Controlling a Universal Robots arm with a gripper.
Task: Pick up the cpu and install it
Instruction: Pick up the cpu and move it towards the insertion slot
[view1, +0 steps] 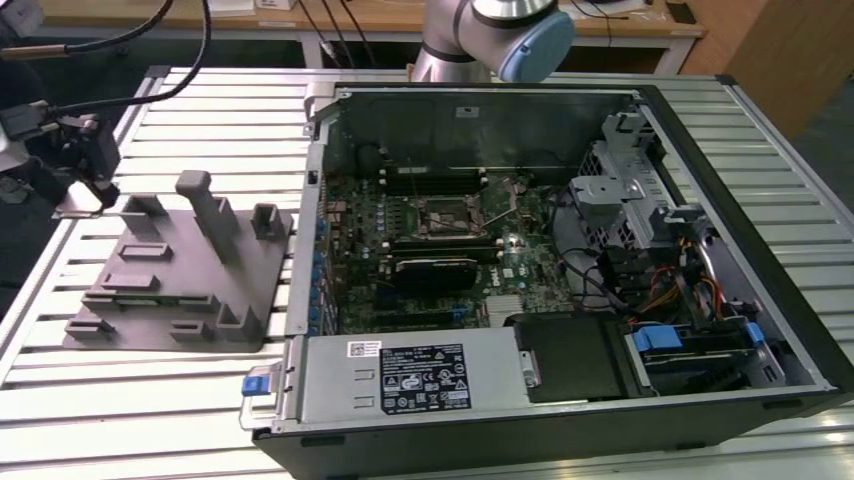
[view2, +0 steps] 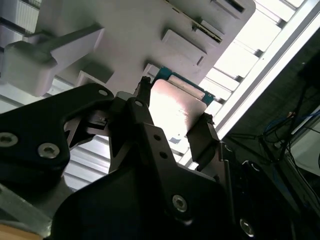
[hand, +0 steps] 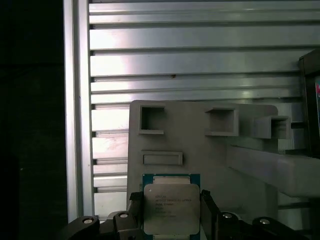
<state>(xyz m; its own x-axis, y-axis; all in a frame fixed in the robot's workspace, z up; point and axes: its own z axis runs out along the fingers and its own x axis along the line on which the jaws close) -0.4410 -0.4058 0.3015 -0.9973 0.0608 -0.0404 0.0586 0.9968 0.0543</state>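
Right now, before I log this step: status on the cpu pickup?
Gripper shut on the cpu. Cpu at the grey fixture, not in the motherboard socket. Nothing crowding the grip.

From the exterior view I see a grey fixture (view1: 174, 285) with upright posts lying on the slatted metal desk (view1: 147, 410), just beside an open computer case (view1: 467, 125). Inside it I can make out the green motherboard (view1: 523, 262), with a silver power supply (view1: 400, 375) along the near edge.
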